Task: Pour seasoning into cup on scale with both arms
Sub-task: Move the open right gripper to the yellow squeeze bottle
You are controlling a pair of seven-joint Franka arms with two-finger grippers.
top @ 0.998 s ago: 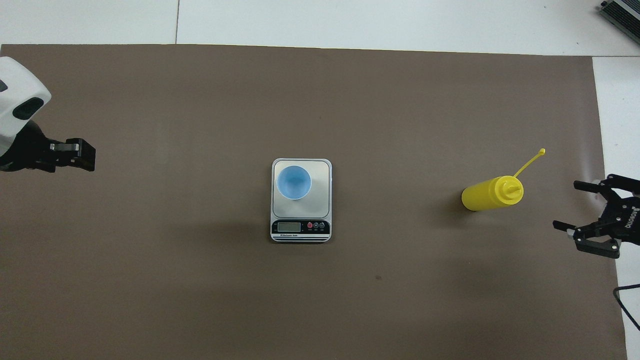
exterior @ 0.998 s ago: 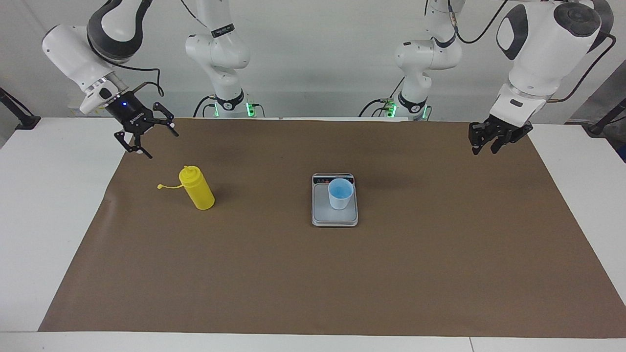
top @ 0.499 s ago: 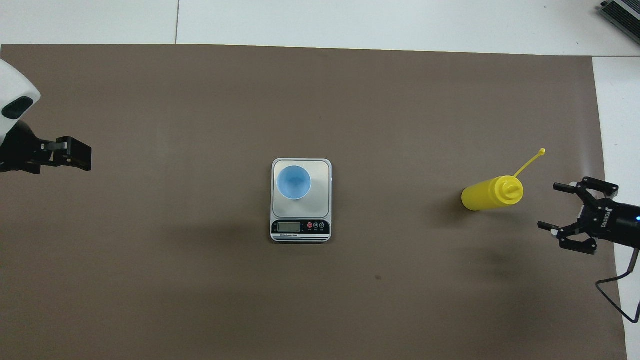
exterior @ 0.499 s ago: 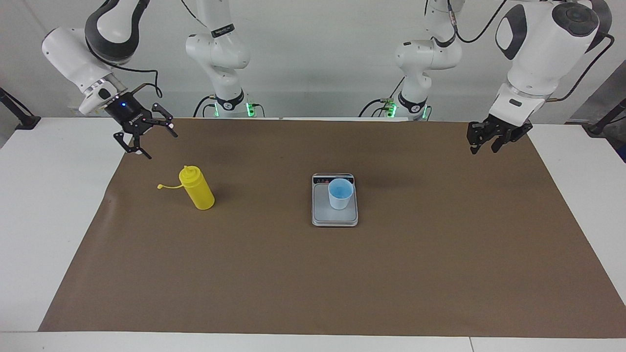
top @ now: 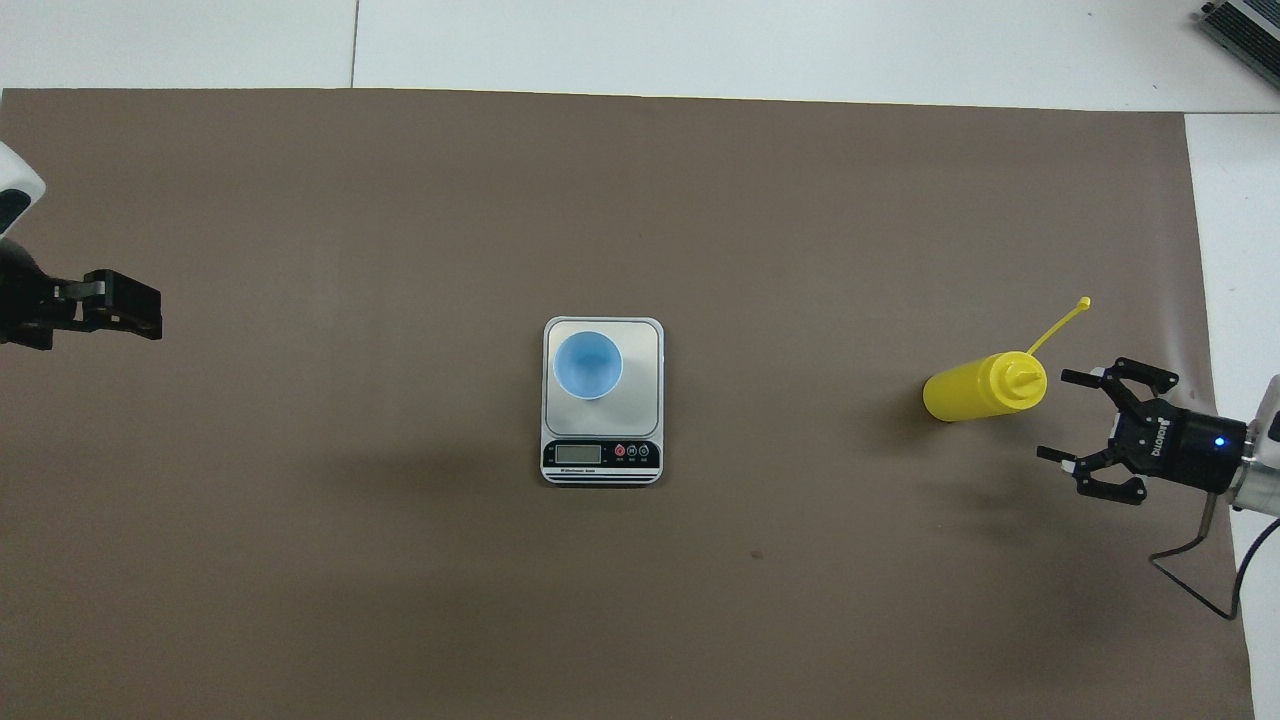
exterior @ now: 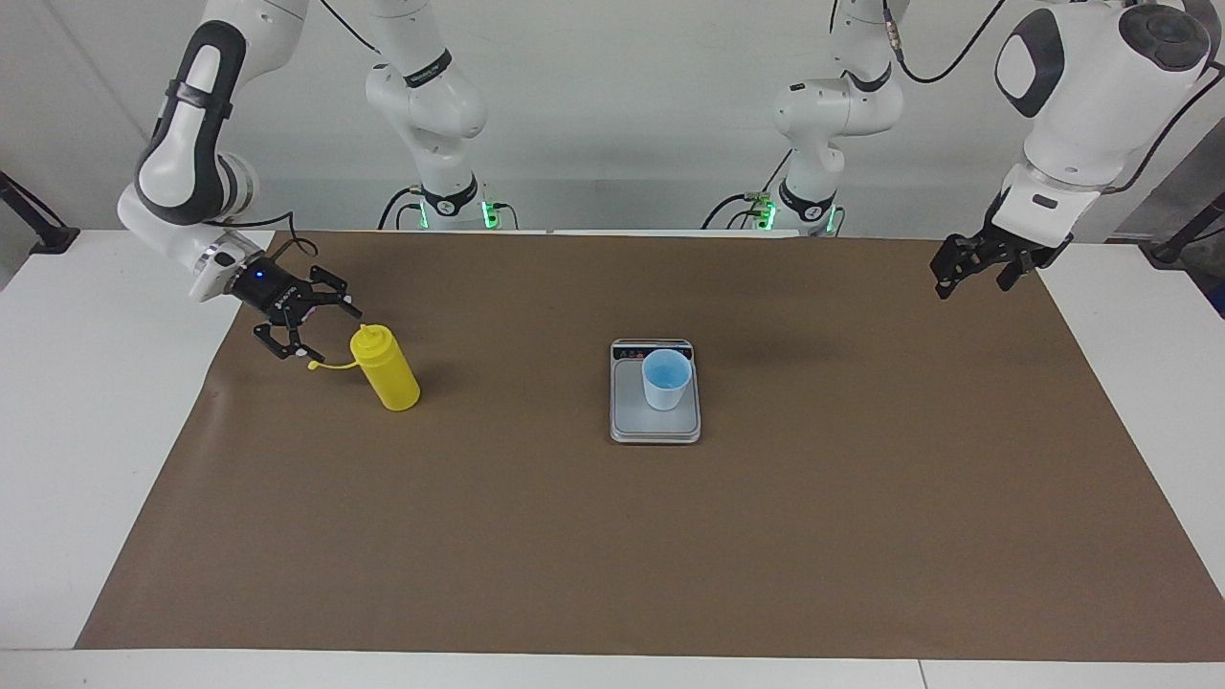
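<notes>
Bottle (exterior: 386,368) (top: 982,386), yellow, stands upright on the brown mat (exterior: 612,536) toward the right arm's end of the table (exterior: 86,402), its tethered cap (exterior: 316,364) (top: 1083,302) sticking out sideways. Right pincer (exterior: 314,333) (top: 1070,415) sits low just beside the bottle, fingers spread wide, pointing at it, not touching, holding nothing. Cup (exterior: 666,379) (top: 588,364), light blue, upright on the scale (exterior: 655,423) (top: 603,468) mid-mat, on the plate end away from the robots. Scale display faces the robots. Left pincer (exterior: 974,277) (top: 130,305) hangs over the mat edge at its own end, well apart from the scale, holding nothing; its fingers are wide open.
</notes>
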